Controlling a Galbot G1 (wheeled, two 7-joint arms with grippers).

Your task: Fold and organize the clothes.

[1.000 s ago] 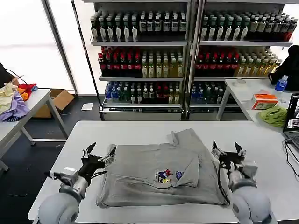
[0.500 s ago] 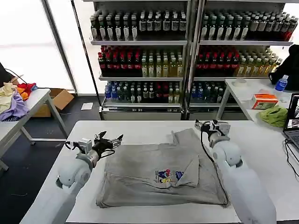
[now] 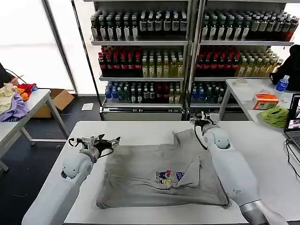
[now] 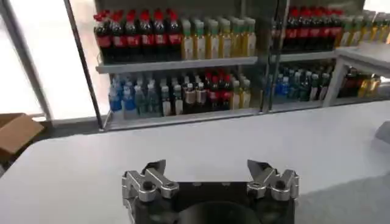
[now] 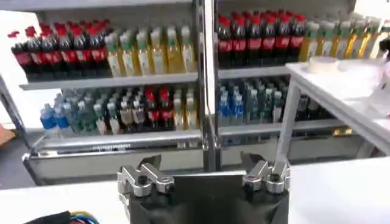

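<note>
Both grippers — left (image 3: 107,141), right (image 3: 200,118) — spread wide, flanking the shirt (image 3: 161,171), untouched.

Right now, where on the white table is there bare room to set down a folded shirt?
Bare patches: the white table between the grey shirt and the laptop, and the far strip behind the shirt. The middle is covered; the left gripper and right gripper hover open at its far corners.
</note>
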